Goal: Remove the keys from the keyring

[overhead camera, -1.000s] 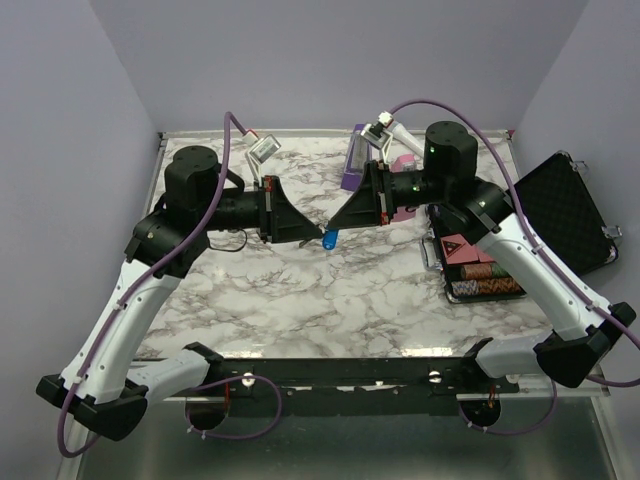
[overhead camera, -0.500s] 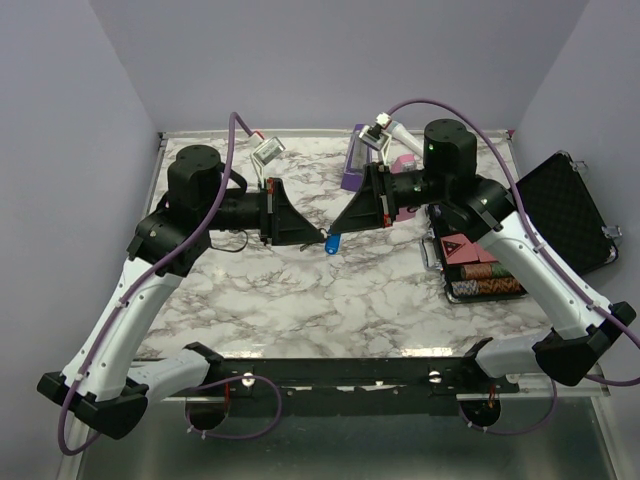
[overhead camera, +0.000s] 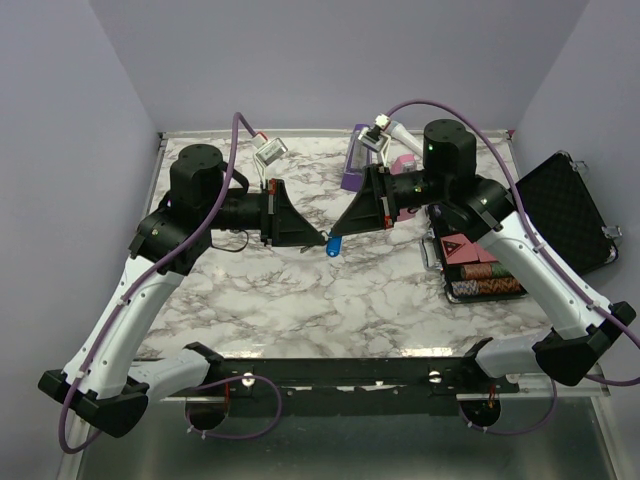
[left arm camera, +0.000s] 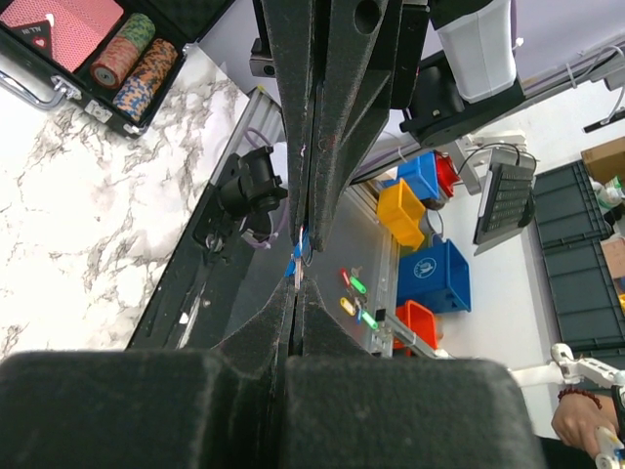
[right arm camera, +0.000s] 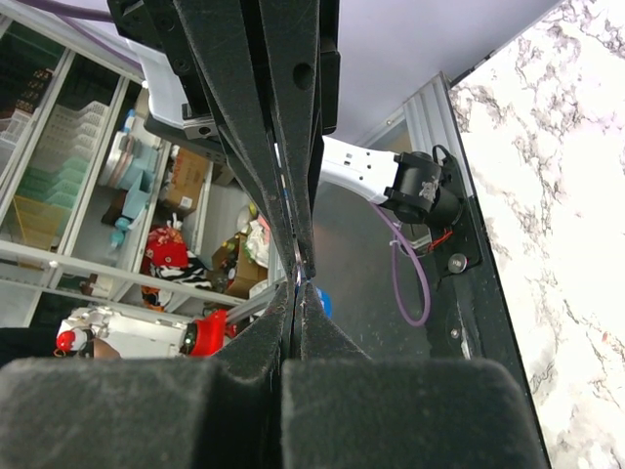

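Black and pressed fully together, the left claw (overhead camera: pixel 318 239) met the right claw (overhead camera: pixel 339 231) tip against tip, in the air over the middle of the marble surface (overhead camera: pixel 300 310). The right claw was closed in the same way. Both pinched the keys (overhead camera: pixel 332 243) at the place where the tips came together. The bright-blue head hung just under this place and did not touch the surface. In the left wrist view a small pale metal bit showed beside the blue, but which claw held which part was too small to tell.

Behind the right claw a purple metronome (overhead camera: pixel 354 165) stood near the far edge of the surface, and a pink metronome (overhead camera: pixel 406 163) was just beside it, partly hidden by the arm. On the right side lay an open black case (overhead camera: pixel 562 208), with rows of poker chips (overhead camera: pixel 484 279) inside its near half.
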`<act>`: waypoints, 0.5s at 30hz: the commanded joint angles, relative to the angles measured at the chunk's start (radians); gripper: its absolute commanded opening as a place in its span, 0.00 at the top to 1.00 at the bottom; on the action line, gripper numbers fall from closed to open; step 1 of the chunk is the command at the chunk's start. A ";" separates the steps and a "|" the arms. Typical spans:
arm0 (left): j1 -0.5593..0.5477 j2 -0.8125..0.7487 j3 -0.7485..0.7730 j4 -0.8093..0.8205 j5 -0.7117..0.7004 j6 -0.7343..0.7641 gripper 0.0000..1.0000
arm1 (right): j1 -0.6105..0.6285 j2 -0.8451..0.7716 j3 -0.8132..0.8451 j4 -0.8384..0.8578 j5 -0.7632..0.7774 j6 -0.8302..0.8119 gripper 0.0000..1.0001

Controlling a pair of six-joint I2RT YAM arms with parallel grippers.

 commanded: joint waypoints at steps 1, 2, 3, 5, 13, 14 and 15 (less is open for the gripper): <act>0.001 0.016 -0.002 -0.019 -0.005 0.011 1.00 | 0.017 0.001 0.034 0.018 -0.094 0.017 0.99; 0.002 0.017 0.000 -0.019 -0.006 0.011 1.00 | 0.019 0.001 0.034 0.022 -0.095 0.021 0.99; 0.001 0.019 -0.002 -0.020 -0.008 0.010 1.00 | 0.021 0.001 0.033 0.027 -0.098 0.023 0.99; 0.001 0.022 0.002 -0.019 -0.005 0.010 1.00 | 0.024 0.004 0.033 0.030 -0.101 0.024 0.99; 0.001 0.030 0.005 -0.017 -0.002 0.008 1.00 | 0.042 0.016 0.036 0.036 -0.103 0.024 0.99; 0.001 0.031 0.005 -0.017 -0.003 0.010 1.00 | 0.044 0.016 0.036 0.038 -0.103 0.026 0.99; 0.001 0.033 0.005 -0.016 -0.002 0.007 1.00 | 0.045 0.018 0.035 0.038 -0.104 0.028 0.99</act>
